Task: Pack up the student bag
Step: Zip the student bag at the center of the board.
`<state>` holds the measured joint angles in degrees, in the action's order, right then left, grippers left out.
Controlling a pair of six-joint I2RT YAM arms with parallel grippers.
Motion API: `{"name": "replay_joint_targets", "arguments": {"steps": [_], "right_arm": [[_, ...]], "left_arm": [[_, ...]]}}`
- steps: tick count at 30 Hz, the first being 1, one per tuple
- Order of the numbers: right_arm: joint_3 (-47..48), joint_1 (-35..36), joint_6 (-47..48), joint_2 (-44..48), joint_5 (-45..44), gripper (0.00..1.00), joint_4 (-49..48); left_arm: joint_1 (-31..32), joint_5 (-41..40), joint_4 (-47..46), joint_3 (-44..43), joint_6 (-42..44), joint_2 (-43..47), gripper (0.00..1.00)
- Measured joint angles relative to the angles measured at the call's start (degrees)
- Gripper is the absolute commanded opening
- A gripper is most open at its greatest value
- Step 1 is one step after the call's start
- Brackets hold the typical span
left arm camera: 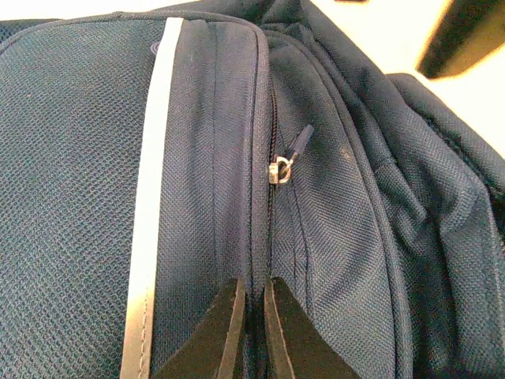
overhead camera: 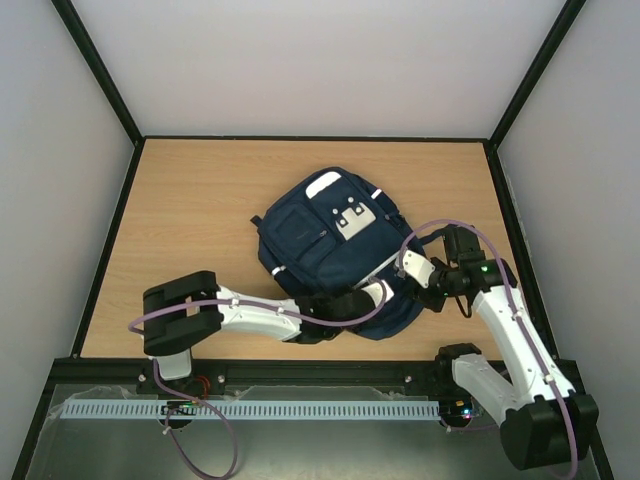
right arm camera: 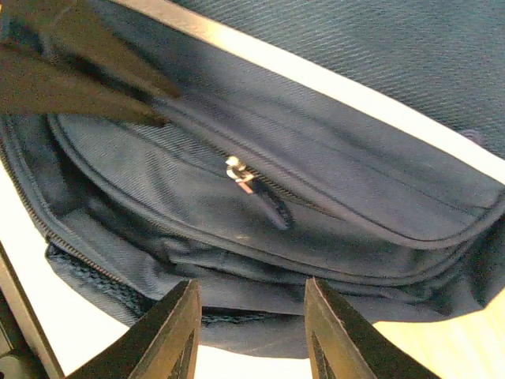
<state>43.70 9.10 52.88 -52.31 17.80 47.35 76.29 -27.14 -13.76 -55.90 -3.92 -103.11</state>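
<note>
Navy student bag [overhead camera: 320, 245] lies front-up in the middle of the wooden table [overhead camera: 200, 220], its long axis running from the far centre towards the near right, so its lower end points at the right arm [overhead camera: 510, 320]. The left arm [overhead camera: 260, 315] stretches low across the near edge from the left, and its wrist reaches the bag's near side. The right arm folds in from the right, elbow high. Both wrists meet over the same side pocket. The left gripper [left arm camera: 252, 300] is nearly closed, tips slightly apart and pressed on the seam beside the zip. Whether it pinches any fabric, I cannot tell. The right gripper [right arm camera: 251, 316] hovers with jaws apart and holds nothing. The zip slider [left arm camera: 276, 170] sits straight ahead of the left fingertips, along the zip line. For the right gripper it is centred beyond the gap, which probably makes that hand the better placed to take it.
</note>
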Motion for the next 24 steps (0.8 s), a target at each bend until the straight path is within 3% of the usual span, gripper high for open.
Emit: {"name": "replay_joint_targets", "arguments": {"steps": [10,24], "right_arm": [[-3.76,0.02,4.37,3.23,4.94,0.42,-3.17],[-6.64,0.46,4.94,-1.11,7.67,0.39,-10.03]], "left_arm": [[-4.33,11.61,-1.42,1.33,-3.37,2.69,0.02],[-5.95,16.02,-1.33,1.33,-6.67,3.08,0.02]]}}
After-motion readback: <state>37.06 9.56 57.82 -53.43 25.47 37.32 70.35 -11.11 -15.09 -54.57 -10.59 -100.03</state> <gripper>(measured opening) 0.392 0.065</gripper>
